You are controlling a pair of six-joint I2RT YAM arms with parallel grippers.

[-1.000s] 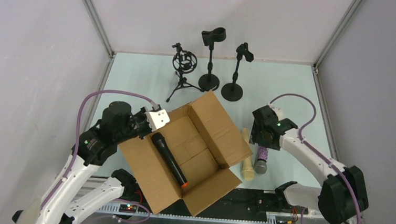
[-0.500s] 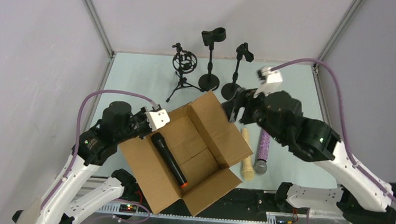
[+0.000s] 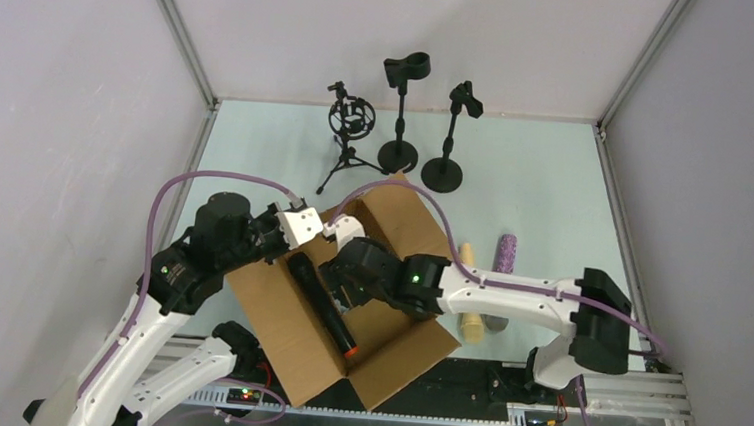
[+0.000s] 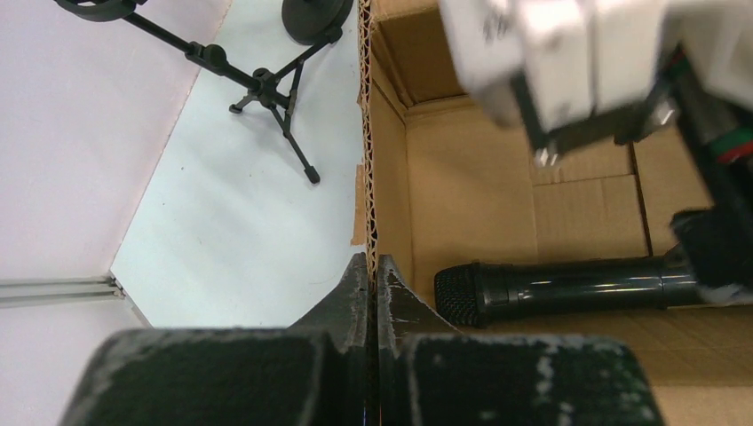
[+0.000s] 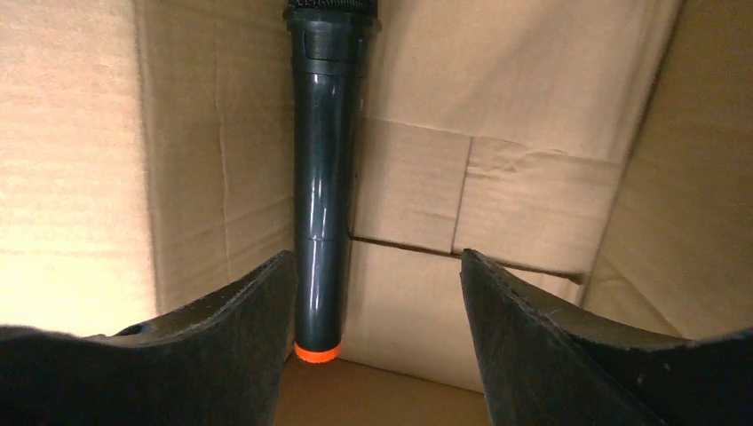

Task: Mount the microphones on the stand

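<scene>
Right fingers [image 5: 222, 315] now inside box [image 3: 408, 215], wide over glossy black orange-tipped microphone [image 5: 321, 177], left fingers [image 4: 352, 297] pinching its wall.

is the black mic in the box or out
in: the black microphone lies flat on the cardboard box floor; the open right end effector hovers over it

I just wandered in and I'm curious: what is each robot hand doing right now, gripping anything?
Left gripper: jaws closed, pinching the cardboard box wall.
Right gripper: jaws open, holding nothing, over the black microphone in the box.
</scene>
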